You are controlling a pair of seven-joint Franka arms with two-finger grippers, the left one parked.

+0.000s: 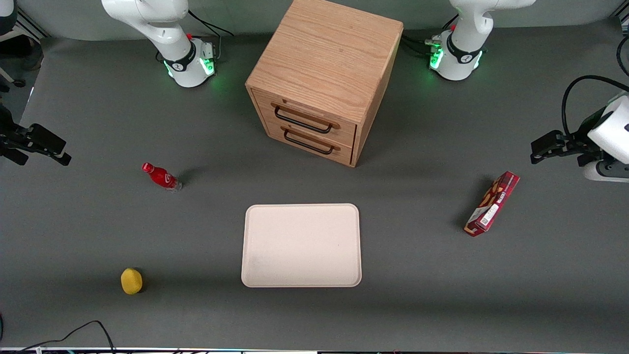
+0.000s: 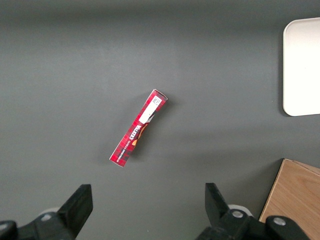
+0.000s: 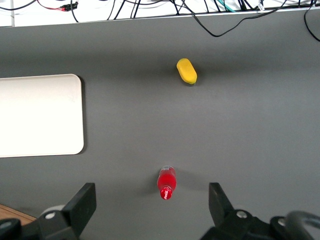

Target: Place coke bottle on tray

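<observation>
The coke bottle (image 1: 162,177) is small and red with a red cap and a clear base, and it stands on the grey table toward the working arm's end. In the right wrist view the coke bottle (image 3: 166,181) shows cap-up between the lines of the two fingers, well below them. My gripper (image 1: 53,148) hangs open above the table's edge at the working arm's end, apart from the bottle and holding nothing; the right wrist view shows the gripper (image 3: 152,206) spread wide. The cream tray (image 1: 301,245) lies flat mid-table with nothing on it, nearer the front camera than the bottle; its corner (image 3: 40,115) also shows.
A yellow lemon-like object (image 1: 131,280) lies nearer the front camera than the bottle. A wooden drawer cabinet (image 1: 324,73) stands farther back than the tray. A long red snack box (image 1: 492,203) lies toward the parked arm's end. Cables (image 1: 88,330) trail along the table's front edge.
</observation>
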